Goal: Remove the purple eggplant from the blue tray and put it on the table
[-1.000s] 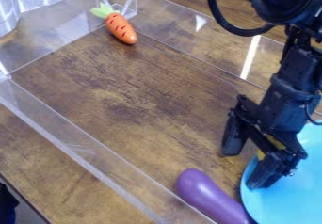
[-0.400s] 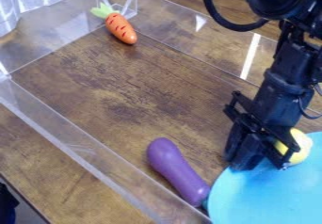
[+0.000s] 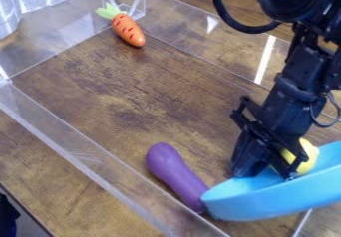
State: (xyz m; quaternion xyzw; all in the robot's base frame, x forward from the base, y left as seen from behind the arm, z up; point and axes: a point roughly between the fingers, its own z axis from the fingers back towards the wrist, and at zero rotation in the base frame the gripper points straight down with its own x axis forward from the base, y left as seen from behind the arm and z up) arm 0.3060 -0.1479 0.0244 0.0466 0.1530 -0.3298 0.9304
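The purple eggplant (image 3: 173, 171) lies at a slant on the dark wood surface (image 3: 127, 107), its upper end well outside the blue tray (image 3: 273, 199). Its lower end meets the tray's near rim; whether it only touches there or is slightly caught under the edge, I cannot tell. The tray sits tipped, showing me its side wall, so I judge that I am bearing on it or lifting part of it.

My pincer (image 3: 262, 169) is closed, fingers pointing down at the tray's far edge, right beside the yellow lemon (image 3: 308, 158). It does not have the eggplant. Whether it has pinched the rim or merely presses near it, my own dark fingers hide.

Beyond that, a clear acrylic wall (image 3: 83, 149) runs close along the eggplant's outer side, and the orange carrot (image 3: 128, 30) lies well apart at the far end.

I take the step in hand to be parting tray and eggplant, which looks nearly done. The next move calls for drawing the tray gently off the eggplant's end, or letting it settle level without trapping that end, keeping the lemon from rolling out, then opening and rising away.
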